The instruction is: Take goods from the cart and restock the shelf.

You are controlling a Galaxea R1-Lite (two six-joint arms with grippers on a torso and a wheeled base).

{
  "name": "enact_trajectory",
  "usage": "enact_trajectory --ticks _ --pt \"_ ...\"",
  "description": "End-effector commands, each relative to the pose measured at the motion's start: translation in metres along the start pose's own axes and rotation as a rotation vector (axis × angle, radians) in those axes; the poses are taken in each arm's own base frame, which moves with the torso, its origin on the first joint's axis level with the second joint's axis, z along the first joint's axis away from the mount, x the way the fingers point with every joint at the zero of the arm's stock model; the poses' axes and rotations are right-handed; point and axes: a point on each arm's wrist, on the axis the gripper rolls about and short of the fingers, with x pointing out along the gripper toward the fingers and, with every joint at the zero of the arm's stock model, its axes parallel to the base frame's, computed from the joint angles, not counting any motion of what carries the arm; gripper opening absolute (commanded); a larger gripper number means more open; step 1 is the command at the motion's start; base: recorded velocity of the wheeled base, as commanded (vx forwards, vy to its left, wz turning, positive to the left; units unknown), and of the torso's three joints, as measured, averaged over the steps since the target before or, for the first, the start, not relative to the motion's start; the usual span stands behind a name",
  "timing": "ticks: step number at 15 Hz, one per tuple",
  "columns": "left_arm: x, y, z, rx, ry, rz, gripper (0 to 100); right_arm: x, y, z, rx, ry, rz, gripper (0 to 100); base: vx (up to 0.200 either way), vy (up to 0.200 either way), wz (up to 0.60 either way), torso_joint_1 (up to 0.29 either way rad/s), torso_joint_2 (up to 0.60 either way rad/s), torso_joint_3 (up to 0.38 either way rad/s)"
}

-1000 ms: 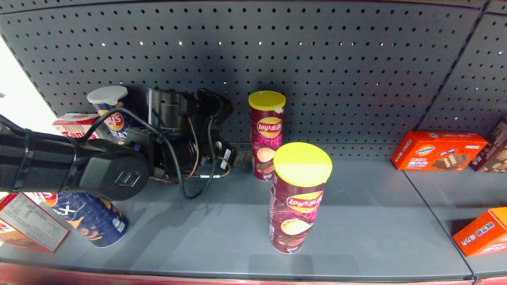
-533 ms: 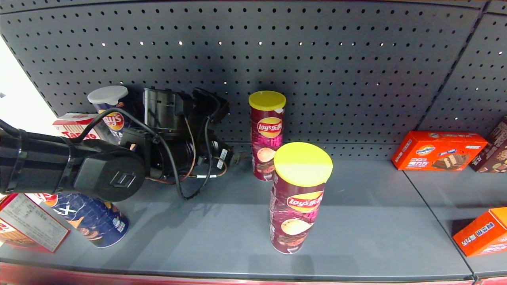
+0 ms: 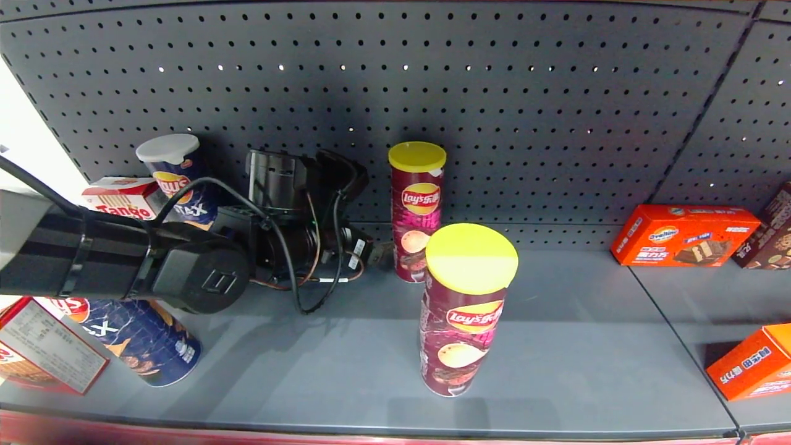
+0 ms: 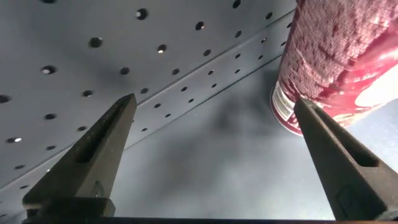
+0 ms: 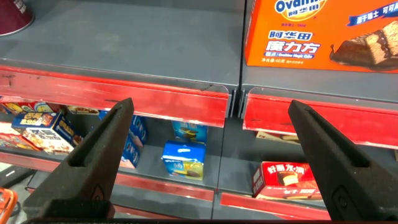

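Observation:
Two maroon chip cans with yellow lids stand on the grey shelf, one at the back and one nearer the front. My left gripper is low at the back of the shelf, just left of the back can. In the left wrist view it is open with nothing between its fingers, and the back can stands beside one finger, by the pegboard. My right gripper is open and empty, in front of the shelf's red edge strip.
An upright blue chip can, a red-and-white box, another blue can and a box crowd the left end. Orange boxes sit at the right. Lower shelves hold snack packs.
My left arm drew slightly left, then shifted right toward the back maroon can, uncovering more of the upright blue can. The cans and boxes have not moved.

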Motion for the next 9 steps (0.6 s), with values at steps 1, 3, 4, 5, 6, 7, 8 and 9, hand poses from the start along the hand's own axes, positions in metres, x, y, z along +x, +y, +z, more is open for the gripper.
enact_trajectory --ticks 1,3,4,5,6,7,8,9 --pt "0.004 -0.002 -0.002 0.001 0.008 -0.006 100 0.000 0.000 0.000 0.000 0.001 0.001 100 0.000 0.000 0.00 0.000 0.00 0.000" --pt "0.006 -0.006 -0.002 0.001 0.009 -0.015 100 0.000 0.000 0.000 0.000 0.001 0.001 100 0.000 0.000 0.00 0.000 0.00 0.000" --pt "0.007 -0.007 -0.001 0.001 0.005 -0.016 100 0.000 0.000 0.000 0.000 0.001 0.001 100 0.000 0.000 0.00 0.000 0.00 0.000" --pt "0.008 -0.007 -0.001 0.002 0.005 -0.017 100 0.000 0.000 0.000 0.000 0.001 0.001 100 0.000 0.000 0.00 0.000 0.00 0.000" --pt "0.008 -0.009 -0.001 0.003 0.004 -0.021 100 0.000 0.000 0.000 0.000 0.001 0.001 100 0.000 0.000 0.00 0.000 0.00 0.000" --pt "0.008 -0.010 -0.001 0.004 0.005 -0.023 100 0.000 0.000 0.000 0.000 0.001 0.001 100 0.000 0.000 0.00 0.000 0.00 0.000" --pt "0.009 -0.011 -0.001 0.005 0.006 -0.026 100 0.000 0.000 0.000 0.000 0.001 0.001 100 0.000 0.000 0.00 0.000 0.00 0.000" --pt "0.011 -0.013 -0.002 0.007 0.009 -0.032 100 0.000 0.000 0.000 0.000 0.001 0.001 100 0.000 0.000 0.00 0.000 0.00 0.000"
